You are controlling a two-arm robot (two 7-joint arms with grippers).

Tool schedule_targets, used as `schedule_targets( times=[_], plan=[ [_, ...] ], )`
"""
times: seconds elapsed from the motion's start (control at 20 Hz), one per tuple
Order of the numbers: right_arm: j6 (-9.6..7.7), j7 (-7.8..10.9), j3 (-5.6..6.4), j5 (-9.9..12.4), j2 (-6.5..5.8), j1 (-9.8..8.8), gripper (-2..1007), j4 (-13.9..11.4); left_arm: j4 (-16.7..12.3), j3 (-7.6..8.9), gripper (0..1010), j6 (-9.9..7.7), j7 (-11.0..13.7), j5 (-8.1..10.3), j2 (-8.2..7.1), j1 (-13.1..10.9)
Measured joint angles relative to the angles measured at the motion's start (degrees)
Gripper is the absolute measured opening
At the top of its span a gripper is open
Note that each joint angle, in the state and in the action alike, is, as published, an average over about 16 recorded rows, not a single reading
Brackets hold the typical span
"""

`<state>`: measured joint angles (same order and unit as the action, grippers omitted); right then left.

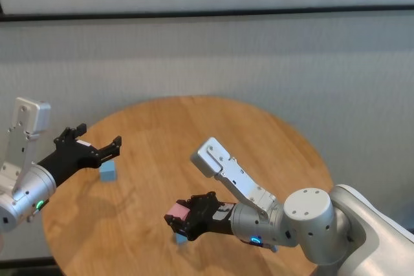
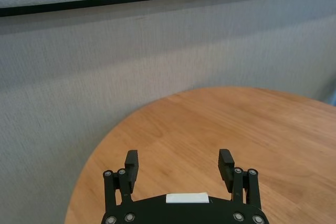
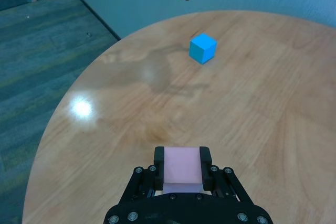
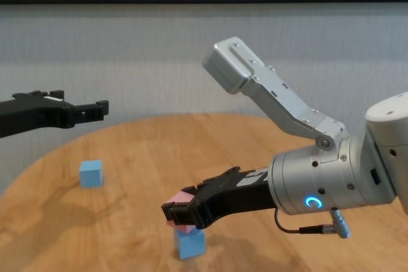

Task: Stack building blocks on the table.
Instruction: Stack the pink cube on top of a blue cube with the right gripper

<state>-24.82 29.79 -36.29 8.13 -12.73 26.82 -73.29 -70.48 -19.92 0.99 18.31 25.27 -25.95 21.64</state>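
Observation:
My right gripper (image 1: 179,218) is shut on a pink block (image 3: 182,166) near the table's front edge. In the chest view the pink block (image 4: 181,217) sits directly over a light blue block (image 4: 190,244), so close that I cannot tell whether they touch. A second light blue block (image 1: 108,171) stands alone on the left of the round wooden table (image 1: 259,140). My left gripper (image 1: 98,145) hovers open and empty above the table's left edge, well above that lone block. In the left wrist view its fingers (image 2: 226,164) stand wide apart.
A grey wall (image 1: 259,56) runs behind the table. The table's far and right parts hold nothing. Grey carpet (image 3: 37,51) lies beyond the table's edge in the right wrist view.

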Motion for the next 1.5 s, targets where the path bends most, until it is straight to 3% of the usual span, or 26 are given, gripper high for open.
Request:
schedule_targets(
  times=[0.65,1.5],
  plan=[
    [-0.30,-0.19,-0.41,0.70,0.44,0.61,368,1.44,0.00,0.00,999,0.00,0.00,0.00,0.00,0.00],
    [0.06,-0.81,-0.36,0.76,0.31,0.44,368,1.56,0.00,0.00,999,0.00,0.00,0.00,0.00,0.00]
  ],
)
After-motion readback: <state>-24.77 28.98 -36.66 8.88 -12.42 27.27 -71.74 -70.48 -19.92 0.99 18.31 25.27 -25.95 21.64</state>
